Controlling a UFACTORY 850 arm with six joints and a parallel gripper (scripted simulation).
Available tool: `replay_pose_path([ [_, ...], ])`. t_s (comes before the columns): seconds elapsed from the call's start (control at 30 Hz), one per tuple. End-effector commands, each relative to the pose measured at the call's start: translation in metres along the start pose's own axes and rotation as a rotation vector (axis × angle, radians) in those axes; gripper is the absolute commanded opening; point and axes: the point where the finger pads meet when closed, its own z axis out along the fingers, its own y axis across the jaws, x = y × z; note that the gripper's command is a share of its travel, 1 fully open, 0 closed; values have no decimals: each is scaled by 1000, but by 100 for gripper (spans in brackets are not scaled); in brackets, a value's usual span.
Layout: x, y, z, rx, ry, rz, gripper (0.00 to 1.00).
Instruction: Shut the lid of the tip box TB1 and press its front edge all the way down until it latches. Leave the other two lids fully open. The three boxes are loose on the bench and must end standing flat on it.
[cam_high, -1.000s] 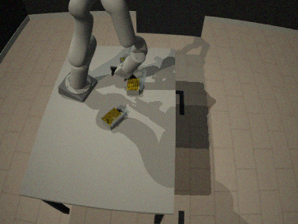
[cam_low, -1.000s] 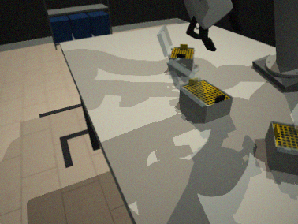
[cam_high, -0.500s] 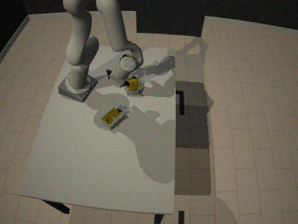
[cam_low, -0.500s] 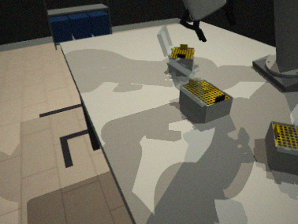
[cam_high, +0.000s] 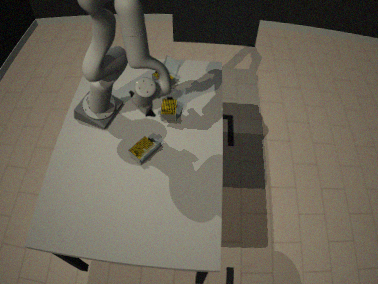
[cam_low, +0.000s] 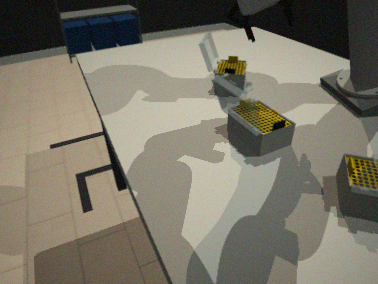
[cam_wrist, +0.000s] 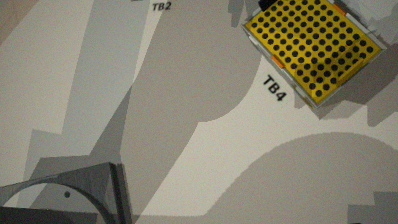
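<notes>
Three grey tip boxes with yellow racks stand flat on the white bench, all lids open. The wrist view shows one box beside the label TB4 (cam_wrist: 312, 46) and the label TB2 (cam_wrist: 161, 6) at the top edge. The TB4 box looks like the middle box (cam_high: 169, 108) (cam_low: 260, 125). The far box (cam_low: 230, 70), with its lid upright, looks like TB2. The third box (cam_high: 144, 148) (cam_low: 361, 186) stands nearest the bench middle; its label does not show. My gripper (cam_high: 148, 108) (cam_low: 247, 30) is open and empty, above the bench between my base and the middle box.
My arm's base (cam_high: 98, 111) (cam_low: 350, 90) (cam_wrist: 65, 195) stands at the bench's back left. Blue bins (cam_low: 100, 30) stand beyond the far bench end. The bench's right edge (cam_high: 221, 165) borders tiled floor with black markings.
</notes>
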Motion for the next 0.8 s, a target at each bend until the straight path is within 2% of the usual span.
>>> replay_pose_path([
  [0.0,-16,0,-8,-44,42,81,100],
  [0.1,-29,-1,-15,-86,72,157,100],
  [0.2,-29,-1,-15,-86,72,157,100],
  [0.57,-70,-6,-33,-229,154,383,100],
  [0.77,-79,-8,-37,-266,171,436,100],
])
